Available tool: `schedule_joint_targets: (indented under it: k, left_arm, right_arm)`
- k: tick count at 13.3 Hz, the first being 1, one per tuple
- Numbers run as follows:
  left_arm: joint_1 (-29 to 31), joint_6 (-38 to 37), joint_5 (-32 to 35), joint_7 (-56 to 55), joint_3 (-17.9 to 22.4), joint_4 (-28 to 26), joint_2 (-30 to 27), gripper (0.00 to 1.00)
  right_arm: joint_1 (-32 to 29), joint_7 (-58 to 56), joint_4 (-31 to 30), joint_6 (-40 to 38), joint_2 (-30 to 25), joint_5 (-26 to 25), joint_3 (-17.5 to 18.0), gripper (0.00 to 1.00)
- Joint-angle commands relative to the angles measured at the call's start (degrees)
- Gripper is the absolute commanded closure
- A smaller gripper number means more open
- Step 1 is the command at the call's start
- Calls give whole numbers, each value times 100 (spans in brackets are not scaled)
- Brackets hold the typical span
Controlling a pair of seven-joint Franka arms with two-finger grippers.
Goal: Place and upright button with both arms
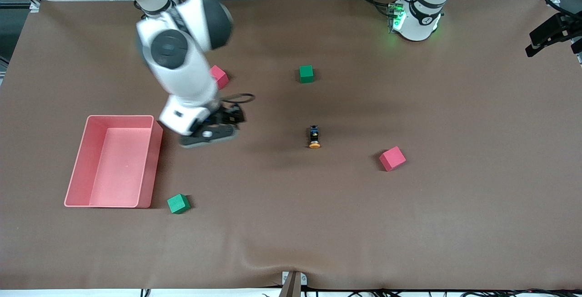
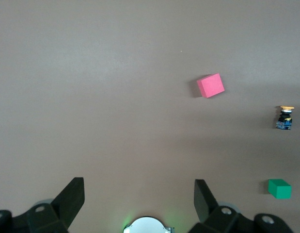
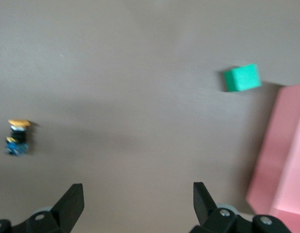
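No readable text, labels, brand marks or numbers in any view. The button (image 1: 314, 136), the foam cubes and the pink bin (image 1: 114, 161) show plain surfaces (the button's blue bits are too small to show print). The left arm's base (image 1: 416, 19) carries a small dark mark, not legible.

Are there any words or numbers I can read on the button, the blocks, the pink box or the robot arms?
None can be read.
The button, cubes and pink bin show no writing.
A small dark mark on the left arm's base is too small to read.
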Motion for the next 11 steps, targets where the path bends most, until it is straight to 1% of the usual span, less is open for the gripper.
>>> schedule_joint_targets:
  k: [1,6,8,10,11]
  left_arm:
    - [86,124,-87,121,-32,-147,-48,0]
    - [69,361,-87,121,-32,-349,-48,0]
    - [69,449,-87,121,-49,-463,-48,0]
    - [69,485,-95,112,-67,-533,-39,0]
    - [60,520,-96,112,-75,-577,-48,0]
  right_arm:
    - [-576,-642,-294,-365,-543,-52,115,0]
    - [-1534,-1521,-277,-971,-1124,-52,115,0]
    - [-1921,-1541,-259,-1139,-1343,-52,106,0]
    - [-2596,-1558,-259,-1323,-1546,-34,132,0]
    - [-2878,-1802,-250,-1463,-1642,1,132,0]
